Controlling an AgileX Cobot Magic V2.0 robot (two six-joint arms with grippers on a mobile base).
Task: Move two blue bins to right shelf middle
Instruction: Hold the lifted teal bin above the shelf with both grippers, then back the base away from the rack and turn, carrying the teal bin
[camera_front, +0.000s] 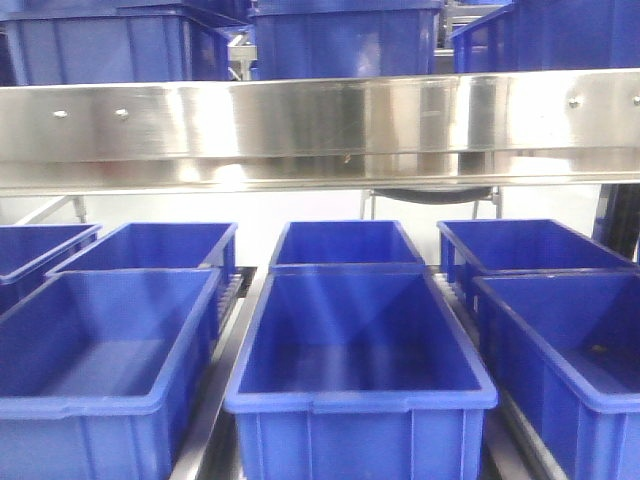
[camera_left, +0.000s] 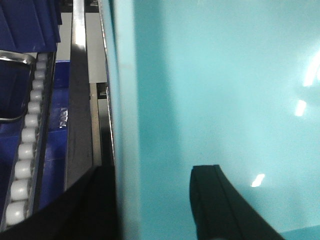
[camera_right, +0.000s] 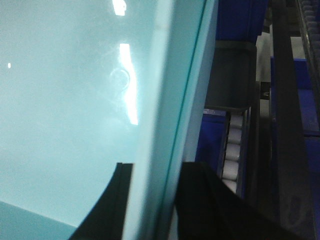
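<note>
Looks like the job's barely rolling: the front middle blue bin (camera_front: 360, 350) sits on the roller shelf (camera_front: 222, 375). The left gripper (camera_left: 150, 200) straddles the left wall of another, light blue bin and the right gripper (camera_right: 152, 200) its right wall, fingers either side of the plastic; can't tell if they're squeezing yet.

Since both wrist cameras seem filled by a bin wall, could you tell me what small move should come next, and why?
Probably a short carry toward the right shelf. The left gripper and right gripper each straddle a bin wall, one finger either side, so the bin looks ready to carry.
</note>
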